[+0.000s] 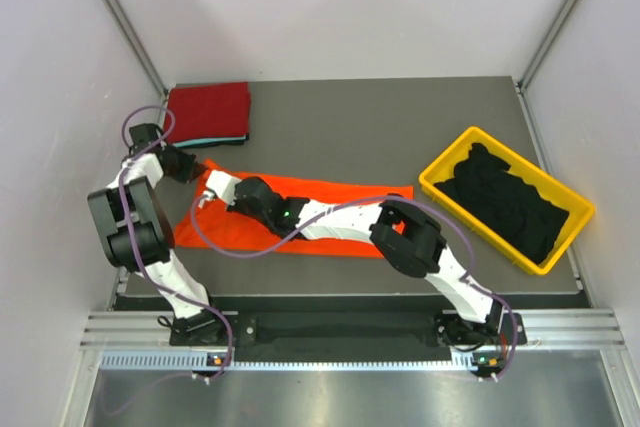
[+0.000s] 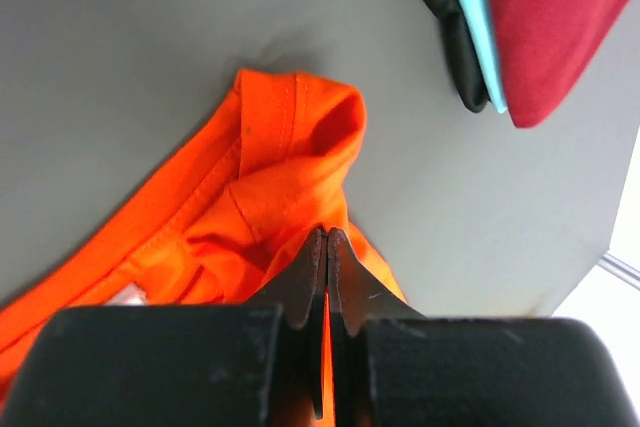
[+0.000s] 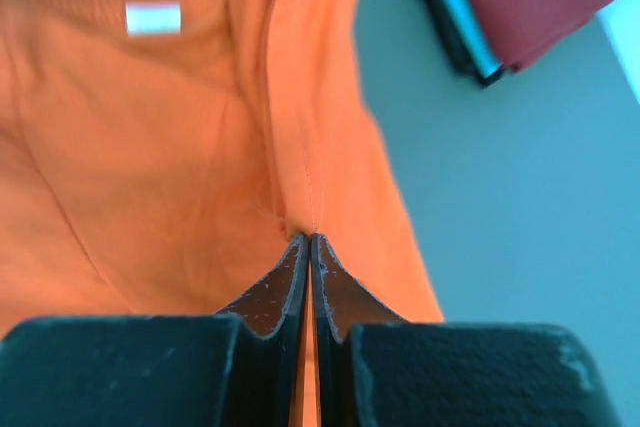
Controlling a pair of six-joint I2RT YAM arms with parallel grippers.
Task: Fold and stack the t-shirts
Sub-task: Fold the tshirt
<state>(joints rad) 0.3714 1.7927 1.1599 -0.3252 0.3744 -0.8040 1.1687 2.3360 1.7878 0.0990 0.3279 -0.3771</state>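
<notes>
I had both claws clamped together on the left end of the orange t-shirt [image 1: 340, 189]: left claw [image 2: 327, 237] by the collar, right claw [image 3: 310, 242] on a seam. It lay as a long strip running left to right across the tabletop [image 1: 350, 127], collar leftward. Beyond sat the dark red t-shirt [image 1: 208, 112] on a teal t-shirt [image 2: 470, 7].

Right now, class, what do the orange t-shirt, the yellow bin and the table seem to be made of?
Orange t-shirt: soft cloth, likely knit, matte; it creases and shows stitched seams.
Yellow bin: probably rigid plastic, smooth; thin even rim, uniform colour.
Table: hard grey sheet, matte; the actual material is unclear.
</notes>
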